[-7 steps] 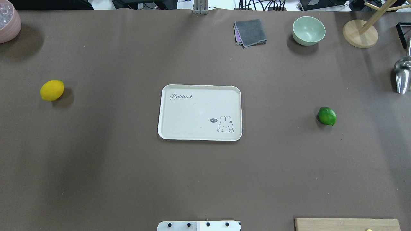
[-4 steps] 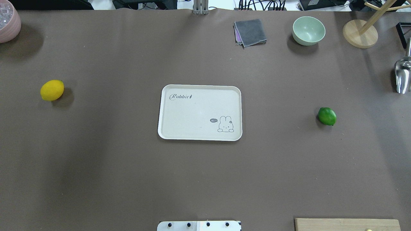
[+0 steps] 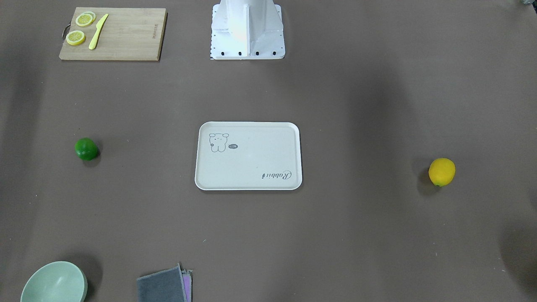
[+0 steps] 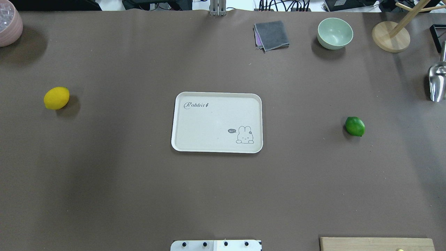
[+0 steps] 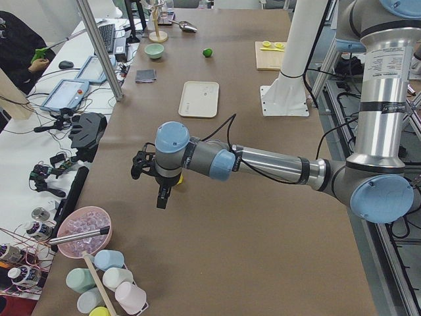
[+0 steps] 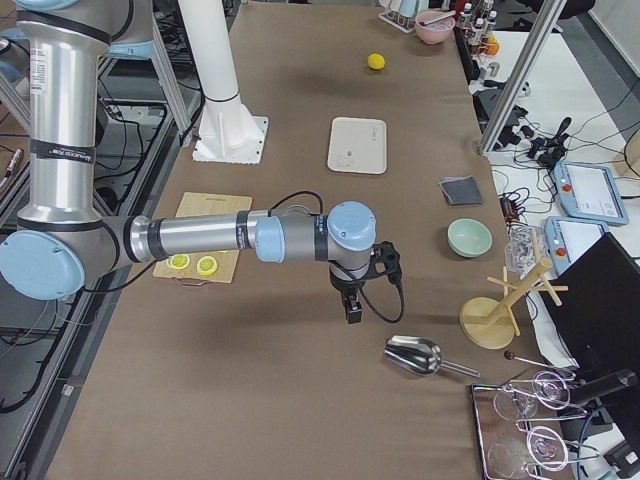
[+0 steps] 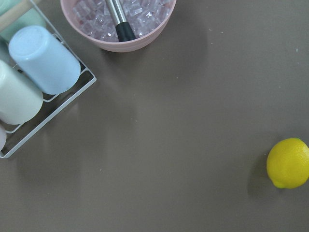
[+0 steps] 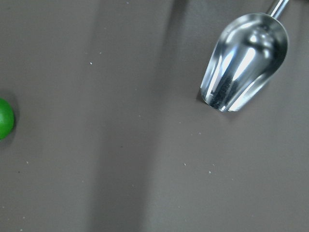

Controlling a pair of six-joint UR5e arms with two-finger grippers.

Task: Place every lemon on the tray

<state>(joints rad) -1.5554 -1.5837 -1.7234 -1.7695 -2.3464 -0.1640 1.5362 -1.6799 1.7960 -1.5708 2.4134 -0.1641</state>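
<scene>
Starting nearest the robot's base, we are seeing one wooden cutting board (image 3: 113,33) carrying two lemon slices (image 3: 76,37) and one yellow knife (image 3: 97,31); these are not part of the job.

Moving out to the middle of the table (image 4: 139,181), one tray (image 4: 209,122) is lying flat with nothing on it. Two lemons are flanking it, both well apart from it: one yellow lemon (image 4: 56,98) on the robot's left and one green lemon (image 4: 355,126) on its right.

Comparing with a second ago, we are finding nothing shifted in the overhead view: tray and both fruits are sitting where they were. We are judging from this that no pick has started and both lemons are still waiting.

The left arm (image 5: 263,161) is reaching out with the left jaws hanging close by the yellow lemon; the right arm (image 6: 220,238) is holding the right jaws over bare table. Only the side views show either pair, so we cannot tell how wide they are standing.

Farthest out, we are counting one grey cloth (image 4: 271,35), one green bowl (image 4: 335,33), one metal scoop (image 4: 437,83) and one pink bowl (image 4: 8,26).
</scene>
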